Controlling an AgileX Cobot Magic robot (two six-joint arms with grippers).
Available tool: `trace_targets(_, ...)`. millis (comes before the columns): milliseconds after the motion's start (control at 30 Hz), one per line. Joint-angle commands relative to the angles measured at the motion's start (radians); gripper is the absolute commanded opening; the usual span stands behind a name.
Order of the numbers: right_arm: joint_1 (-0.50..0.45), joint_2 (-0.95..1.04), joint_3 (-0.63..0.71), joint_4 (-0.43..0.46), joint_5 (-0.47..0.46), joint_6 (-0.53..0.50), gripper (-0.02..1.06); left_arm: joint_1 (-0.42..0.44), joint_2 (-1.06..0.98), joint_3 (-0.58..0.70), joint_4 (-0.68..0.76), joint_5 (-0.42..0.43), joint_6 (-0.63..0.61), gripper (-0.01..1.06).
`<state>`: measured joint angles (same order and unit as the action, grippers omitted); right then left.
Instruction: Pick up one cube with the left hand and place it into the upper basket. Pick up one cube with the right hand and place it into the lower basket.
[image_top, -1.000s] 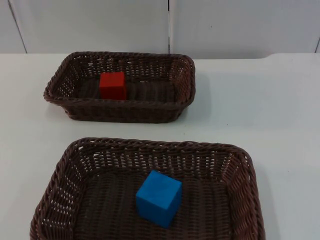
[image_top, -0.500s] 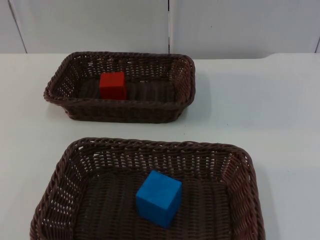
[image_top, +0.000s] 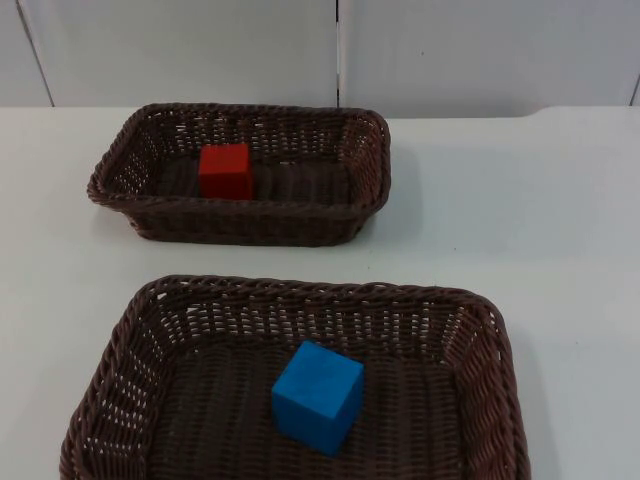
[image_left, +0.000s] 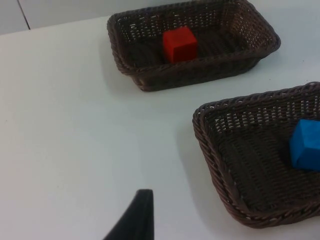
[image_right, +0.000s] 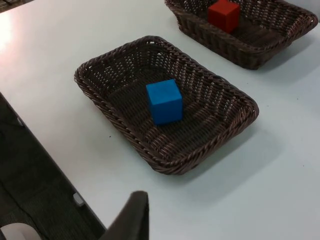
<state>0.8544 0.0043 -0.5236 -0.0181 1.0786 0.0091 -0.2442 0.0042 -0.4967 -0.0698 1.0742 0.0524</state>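
Top view: cubes (image_top: 225, 170) lie in baskets (image_top: 240, 222).

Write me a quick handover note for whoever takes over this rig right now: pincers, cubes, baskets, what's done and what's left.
Left pincer: waiting over bare table beside the baskets, holding nothing.
Right pincer: waiting near the table's edge by the lower basket, holding nothing.
Red cube sits in the upper basket.
Blue cube sits in the lower basket.
Done: both placements look complete.
Left: nothing apparent; no loose cubes on the table.
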Motion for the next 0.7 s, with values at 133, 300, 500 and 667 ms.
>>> trace_targets(133,0.007,-0.004,0.008,-0.004,0.001,-0.001,1.05,-0.003,-0.004,0.004,0.006,0.001,-0.006,1.05)
trace_targets(300,0.007,-0.004,0.008,-0.004,0.001,-0.001,1.05,-0.003,-0.004,0.004,0.006,0.001,-0.006,1.05)
trace_targets(500,0.007,-0.004,0.008,-0.002,0.001,-0.001,1.05,-0.003,-0.004,0.004,0.006,0.001,-0.006,1.05)
trace_targets(667,0.007,-0.004,0.008,-0.002,0.001,-0.001,1.05,-0.003,-0.004,0.004,0.006,0.001,-0.006,1.05)
